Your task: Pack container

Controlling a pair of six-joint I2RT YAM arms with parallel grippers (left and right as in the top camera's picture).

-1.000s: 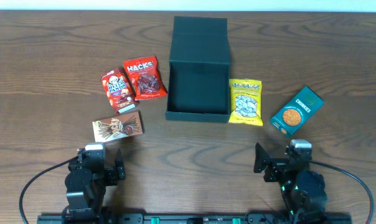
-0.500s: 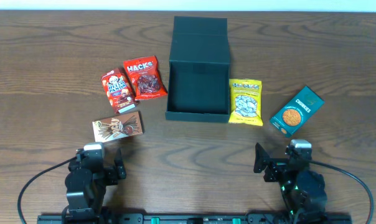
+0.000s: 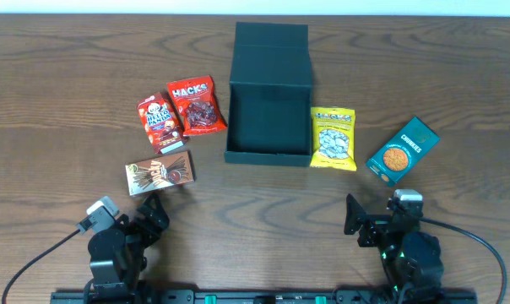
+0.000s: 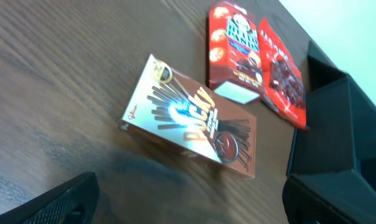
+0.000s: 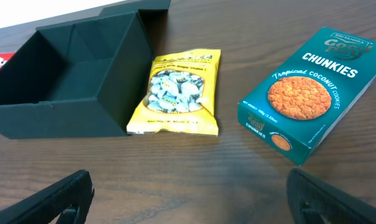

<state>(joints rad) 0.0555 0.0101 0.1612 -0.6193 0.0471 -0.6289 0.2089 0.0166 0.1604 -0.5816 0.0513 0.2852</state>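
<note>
The dark teal container (image 3: 269, 93) stands open at the table's middle back, its lid flipped up behind; it also shows in the right wrist view (image 5: 70, 74) and at the left wrist view's right edge (image 4: 337, 143). It looks empty. My left gripper (image 3: 141, 221) is open and empty near the front left edge, turned toward the brown Pocky box (image 3: 160, 172) (image 4: 191, 118). My right gripper (image 3: 382, 221) is open and empty near the front right, facing the yellow snack bag (image 5: 180, 92) and the container.
A red Hello Panda box (image 3: 158, 121) (image 4: 233, 50) and a red Hacks bag (image 3: 196, 105) (image 4: 281, 71) lie left of the container. The yellow bag (image 3: 333, 138) lies against its right side. A teal Chunkies cookie box (image 3: 401, 150) (image 5: 306, 90) lies further right.
My left wrist has rotated at the front edge. The right arm and all the objects have not moved.
</note>
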